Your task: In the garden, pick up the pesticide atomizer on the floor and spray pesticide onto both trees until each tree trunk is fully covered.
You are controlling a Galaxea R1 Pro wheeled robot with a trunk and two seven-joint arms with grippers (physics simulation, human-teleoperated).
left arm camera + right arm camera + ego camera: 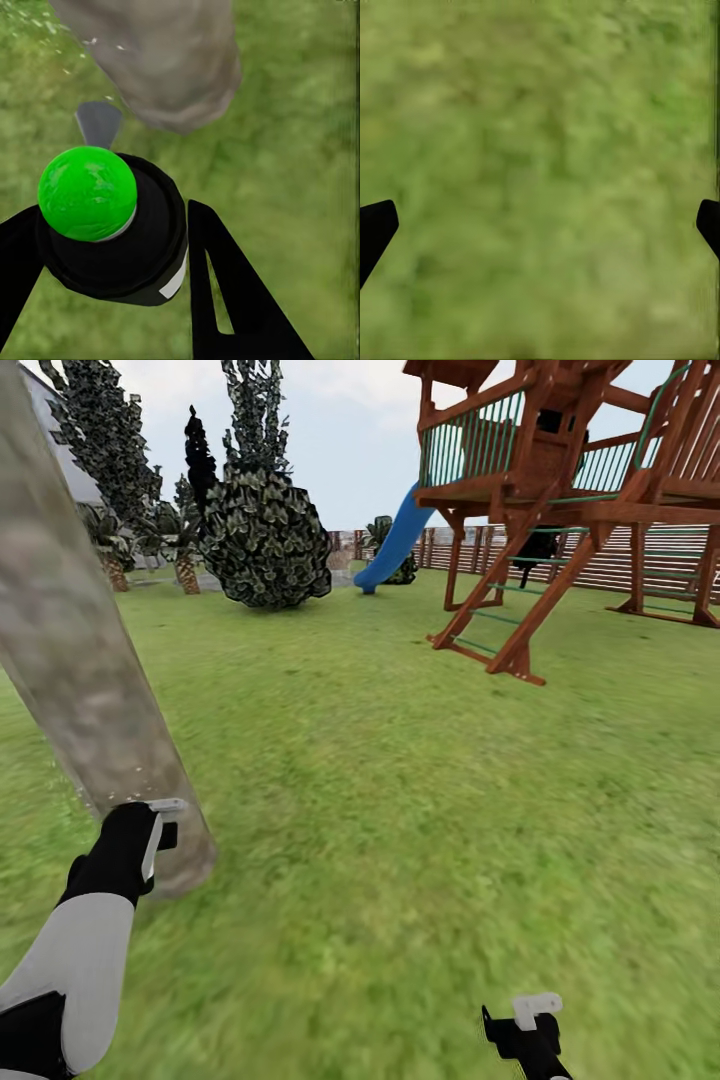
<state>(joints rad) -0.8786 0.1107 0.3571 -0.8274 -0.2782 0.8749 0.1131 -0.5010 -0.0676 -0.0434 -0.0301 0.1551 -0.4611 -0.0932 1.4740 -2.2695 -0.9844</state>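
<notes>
My left gripper (112, 247) is clamped on the atomizer (112, 225): a black body with a green round cap, one finger (225, 285) flush against its side and the other at the opposite side. A grey nozzle piece (98, 122) projects from the body toward the tree trunk (165, 60). In the head view the left gripper (150, 840) sits low against the base of that trunk (70, 640), close enough that I cannot tell whether they touch.

A few pale specks (60, 37) lie over the grass (300, 187) beside the trunk in the left wrist view, and faint specks show low on the bark in the head view; I take these for pesticide, though they are too small to be sure.

My right gripper (540, 225) is spread wide and carries nothing, with bare lawn under it.

Farther out stand a wooden play frame (560, 490) with a blue slide (395, 540), a dark bush (265, 540) and the fence (620, 560).

Judgement: the spraying of one trunk is in hand, at its lowest part. The next move calls for raising the nozzle along the trunk and working around it, as the upper bark looks uncoated. The second tree I cannot identify from here.
</notes>
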